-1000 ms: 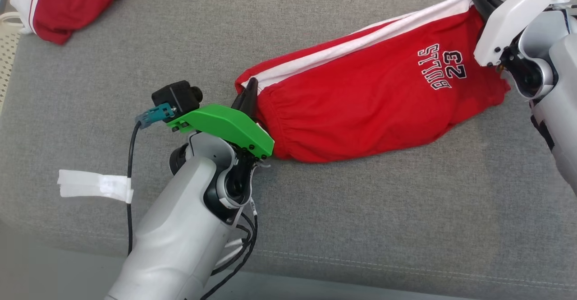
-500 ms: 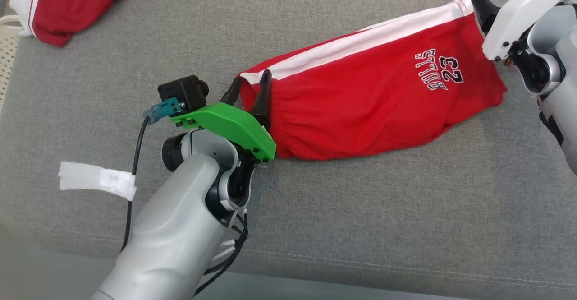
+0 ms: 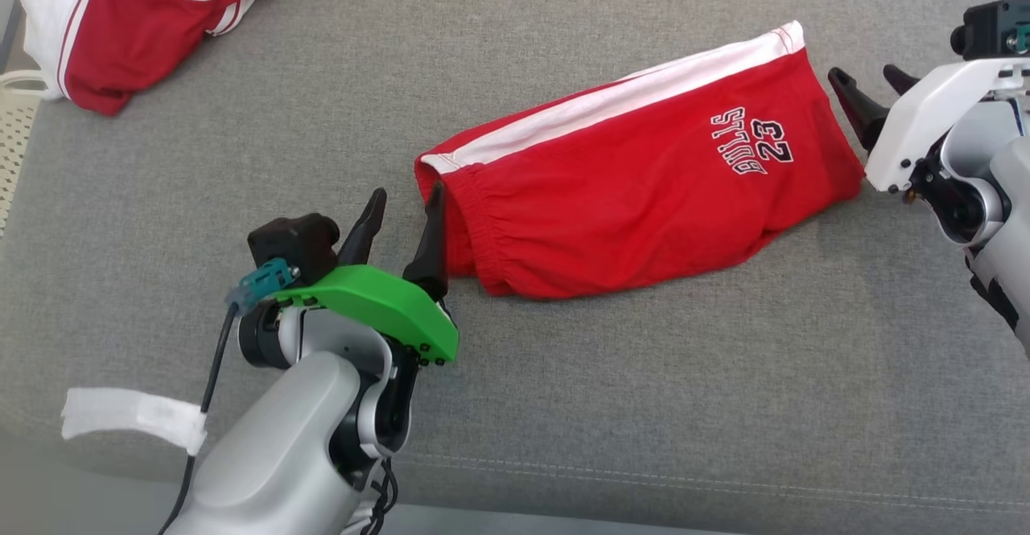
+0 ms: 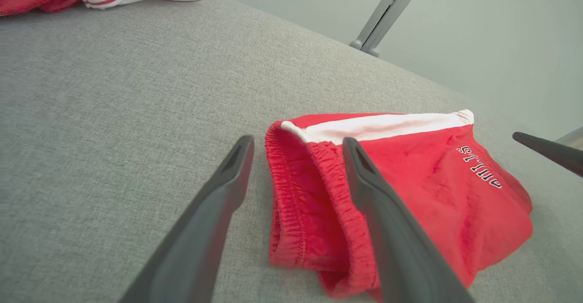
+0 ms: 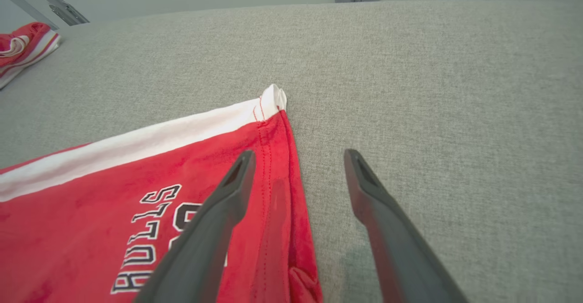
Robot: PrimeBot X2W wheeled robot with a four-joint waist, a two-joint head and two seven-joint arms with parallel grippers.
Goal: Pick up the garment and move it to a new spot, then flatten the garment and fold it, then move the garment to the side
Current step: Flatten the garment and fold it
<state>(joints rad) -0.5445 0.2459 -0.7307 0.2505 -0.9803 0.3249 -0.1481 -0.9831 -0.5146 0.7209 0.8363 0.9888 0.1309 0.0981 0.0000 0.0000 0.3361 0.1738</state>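
- One left gripper (image 3: 407, 191), just beside the waistband end of the shorts (image 3: 636, 189): its two fingers stand spread, with nothing between them.
- One pair of red shorts with one white side stripe lies flat on the grey cushion (image 3: 644, 406).
- One right gripper (image 3: 861, 73), just beside the hem end of the shorts: two fingers spread, empty.
- One second red garment (image 3: 121, 28), crumpled, well apart from the shorts, beyond their waistband end.

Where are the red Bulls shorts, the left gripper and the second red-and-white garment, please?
red Bulls shorts (image 3: 611, 197), head view, on the red front panel.
left gripper (image 3: 407, 191), head view, midway between its open fingertips.
second red-and-white garment (image 3: 121, 28), head view, on its red cloth.
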